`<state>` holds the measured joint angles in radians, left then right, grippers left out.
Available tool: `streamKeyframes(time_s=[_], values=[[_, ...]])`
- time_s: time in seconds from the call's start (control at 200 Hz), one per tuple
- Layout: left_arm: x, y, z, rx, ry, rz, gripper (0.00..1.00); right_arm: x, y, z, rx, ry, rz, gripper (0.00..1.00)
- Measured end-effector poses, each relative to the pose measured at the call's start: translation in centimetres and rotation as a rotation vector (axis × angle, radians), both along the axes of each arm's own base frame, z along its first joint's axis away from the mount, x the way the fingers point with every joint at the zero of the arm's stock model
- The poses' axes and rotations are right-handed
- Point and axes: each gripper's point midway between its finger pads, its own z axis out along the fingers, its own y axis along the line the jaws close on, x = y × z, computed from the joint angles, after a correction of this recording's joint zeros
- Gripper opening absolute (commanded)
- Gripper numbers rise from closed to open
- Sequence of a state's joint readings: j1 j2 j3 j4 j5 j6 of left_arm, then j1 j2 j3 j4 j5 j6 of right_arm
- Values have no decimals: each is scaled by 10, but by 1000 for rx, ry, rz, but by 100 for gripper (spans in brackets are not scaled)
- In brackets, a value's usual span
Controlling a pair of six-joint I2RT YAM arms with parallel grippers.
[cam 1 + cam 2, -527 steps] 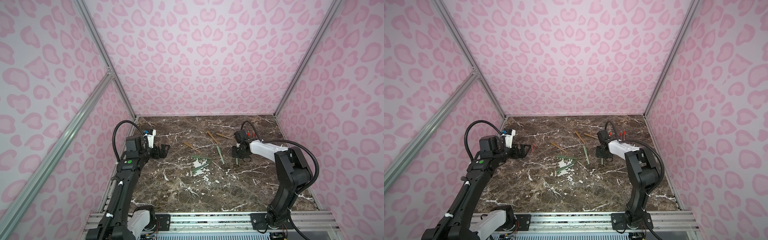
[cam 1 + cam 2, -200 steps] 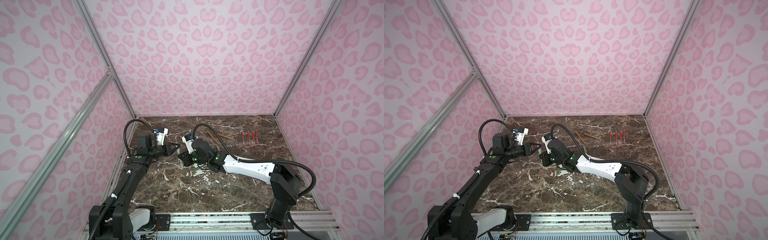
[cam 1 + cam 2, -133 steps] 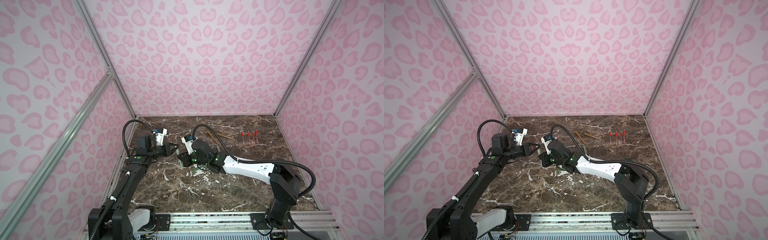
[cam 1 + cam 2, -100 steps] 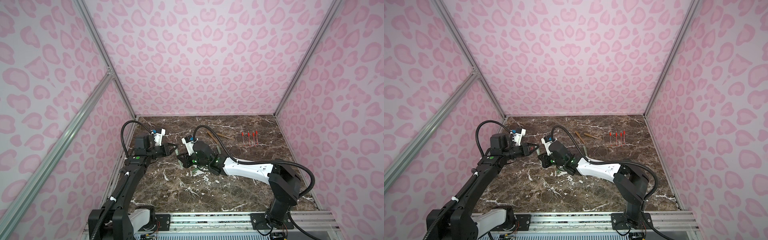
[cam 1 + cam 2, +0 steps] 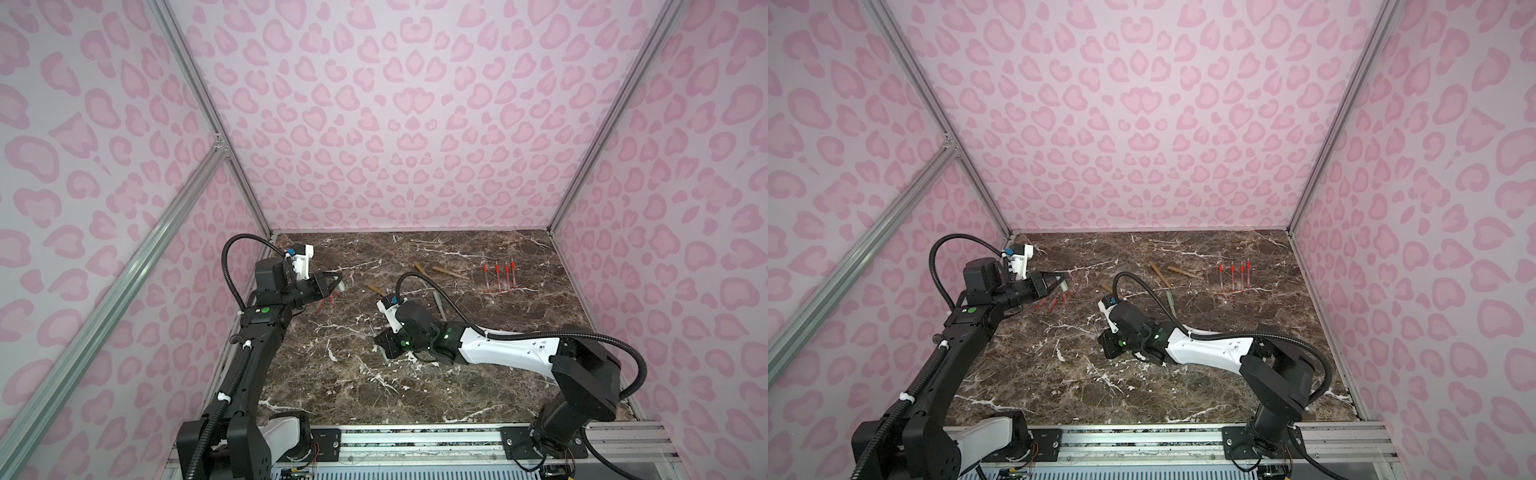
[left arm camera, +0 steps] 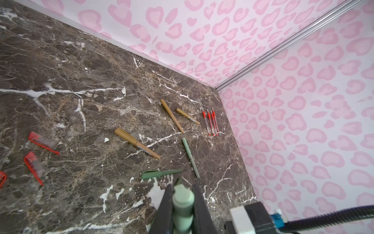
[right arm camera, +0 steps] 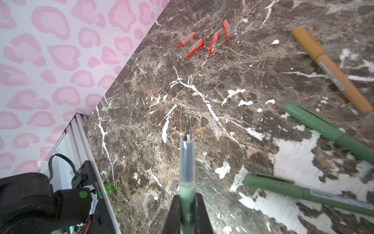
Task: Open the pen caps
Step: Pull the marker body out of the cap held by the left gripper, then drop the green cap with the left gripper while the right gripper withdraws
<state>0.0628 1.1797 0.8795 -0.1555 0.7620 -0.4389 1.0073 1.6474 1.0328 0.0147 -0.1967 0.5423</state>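
Since a second ago the tools have drawn apart: the left tool (image 6: pixel 182 187) is clenched on the green cap (image 6: pixel 183 204) above the surface (image 6: pixel 81 113), the right tool (image 7: pixel 187 195) grips the bared pen body (image 7: pixel 187 158), and red caps (image 7: pixel 213 44) lie near the left wall.

one red pen cap (image 6: pixel 2 178) is cut off by the view's edge.

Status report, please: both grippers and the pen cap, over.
Left gripper shut on sage green cap. Right gripper shut on green pen body, nib bare. Cap off. Nothing between them; red caps lie near left gripper.
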Motion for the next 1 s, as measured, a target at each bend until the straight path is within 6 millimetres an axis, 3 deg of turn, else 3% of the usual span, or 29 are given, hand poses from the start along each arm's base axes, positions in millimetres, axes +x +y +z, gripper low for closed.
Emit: streamKeyframes(time_s=[0.18,0.45,0.615,0.795,1.0], values=[[7,3,-40,106,85,11,4,28,-50,18,-12,-29,-138,0],[20,-8,-106,210,288,-20,3,56,-150,34,-104,-47,-355,0],[30,-20,-135,269,378,-65,3,61,-211,34,-171,-36,-477,0],[40,-22,-170,360,470,-91,3,55,-263,33,-211,-27,-567,0],[37,-14,-207,436,580,-91,4,46,-304,34,-219,-29,-645,0]])
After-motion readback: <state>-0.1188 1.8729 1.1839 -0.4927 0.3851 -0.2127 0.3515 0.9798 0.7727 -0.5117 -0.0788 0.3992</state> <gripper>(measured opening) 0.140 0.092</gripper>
